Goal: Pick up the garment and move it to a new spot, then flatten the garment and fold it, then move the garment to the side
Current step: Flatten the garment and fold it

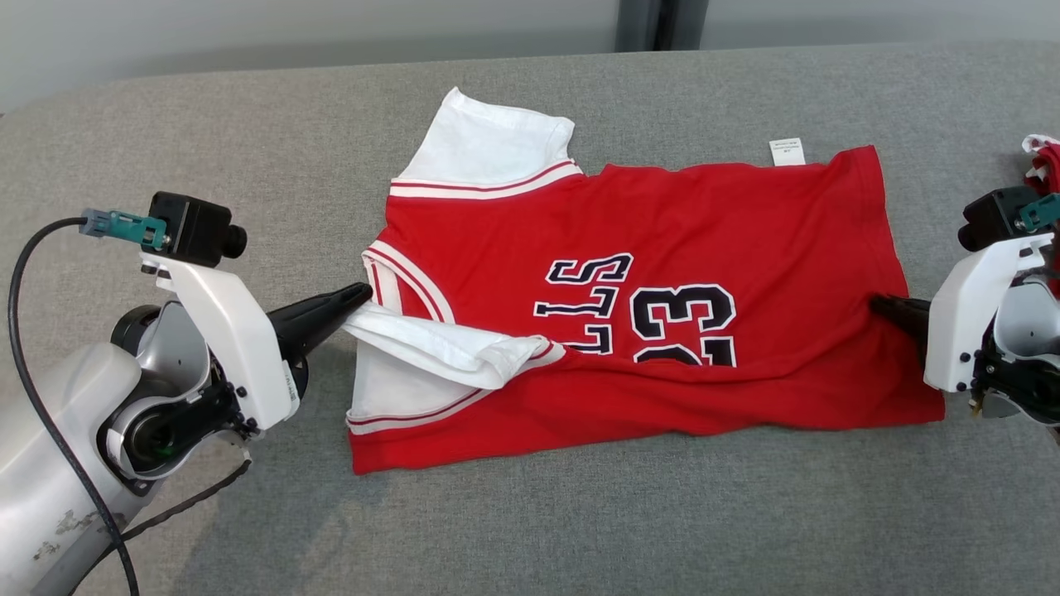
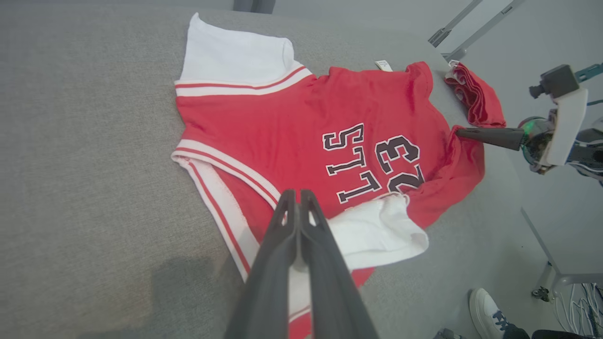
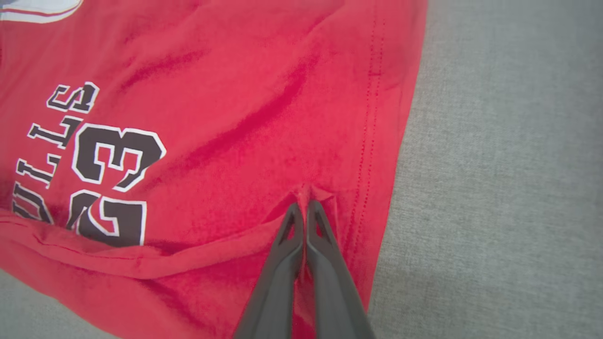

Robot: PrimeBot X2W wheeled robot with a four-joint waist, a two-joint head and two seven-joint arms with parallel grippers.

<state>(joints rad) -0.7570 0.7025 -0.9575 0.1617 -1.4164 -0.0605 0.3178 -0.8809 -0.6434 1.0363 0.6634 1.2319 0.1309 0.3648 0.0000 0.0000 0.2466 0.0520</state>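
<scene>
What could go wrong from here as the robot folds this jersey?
1. The right gripper pinches only a small pucker near the hem of the jersey; it may slip when pulled.
2. The white sleeve, pinched by the left gripper, lies bunched over the front, so folding could trap creases.
3. The second red garment beside the right gripper could get snagged.

Setting: was a robotics lab or test room. Evidence noted:
- Worktable [image 1: 530, 530] was covered in grey woven fabric.
- Bare pale wall [image 1: 248, 33] and dark post [image 1: 662, 25] stood at twelve o'clock in the head view.
- Smooth grey floor [image 2: 556, 207], metal table leg [image 2: 549, 278], loose cables [image 2: 572, 301] and a person's white shoe [image 2: 485, 306] lay at four o'clock in the left wrist view.
</scene>
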